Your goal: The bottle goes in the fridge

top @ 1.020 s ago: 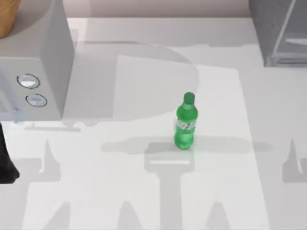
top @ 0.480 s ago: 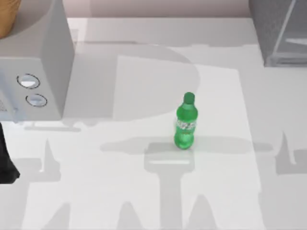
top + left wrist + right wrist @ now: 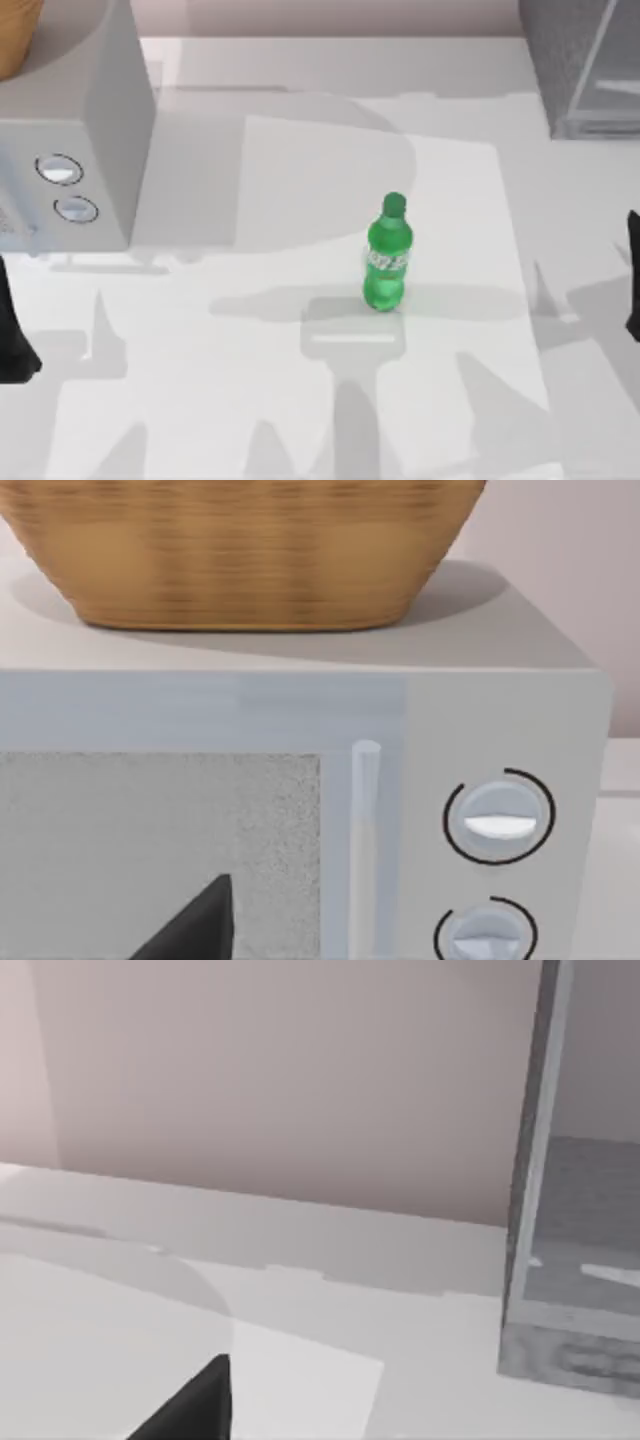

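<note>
A small translucent green plastic bottle [image 3: 387, 253] stands upright mid-surface, well apart from the dark-grey speckled fridge [image 3: 585, 65] and light-grey two-dial box [image 3: 65, 130]. Whether either claw is spread or closed, I cannot tell.

Bottle [image 3: 387, 252] upright mid-table [image 3: 300, 400]; my fridge [image 3: 585, 65] far right; dialled box [image 3: 75, 130] far left, basket [image 3: 250, 550] apparently atop.

Top cam overhead, looking down at tabletop [image 3: 300, 400]. Left wrist cam close, facing dial box [image 3: 500, 780] front, basket [image 3: 240, 550] on top; same box at top view's left. Right wrist cam low, facing back wall and fridge [image 3: 570, 1260], shared with top view's right corner.
</note>
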Controlling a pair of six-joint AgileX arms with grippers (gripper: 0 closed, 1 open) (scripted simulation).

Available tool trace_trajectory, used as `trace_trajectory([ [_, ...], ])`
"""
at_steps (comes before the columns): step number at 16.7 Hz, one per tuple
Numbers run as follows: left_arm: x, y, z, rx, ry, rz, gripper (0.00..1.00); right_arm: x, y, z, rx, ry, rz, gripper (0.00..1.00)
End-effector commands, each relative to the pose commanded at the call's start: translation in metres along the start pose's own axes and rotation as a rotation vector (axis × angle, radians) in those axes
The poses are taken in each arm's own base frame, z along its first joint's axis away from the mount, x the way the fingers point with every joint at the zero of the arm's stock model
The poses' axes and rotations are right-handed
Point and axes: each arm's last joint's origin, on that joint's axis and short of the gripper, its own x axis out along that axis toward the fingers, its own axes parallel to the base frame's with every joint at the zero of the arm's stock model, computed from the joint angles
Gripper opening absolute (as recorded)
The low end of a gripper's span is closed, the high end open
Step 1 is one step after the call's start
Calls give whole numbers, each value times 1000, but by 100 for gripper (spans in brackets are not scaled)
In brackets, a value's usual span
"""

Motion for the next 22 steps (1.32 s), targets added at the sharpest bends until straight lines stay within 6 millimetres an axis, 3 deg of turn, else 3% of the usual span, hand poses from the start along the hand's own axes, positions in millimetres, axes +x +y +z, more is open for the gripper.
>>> trace_trajectory([
  [14,0,0,0,0,0,0,100,70,35,-14,-7,-49,234,100],
  [22,0,0,0,0,0,0,100,98,68,-61,-15,-29,397,100],
])
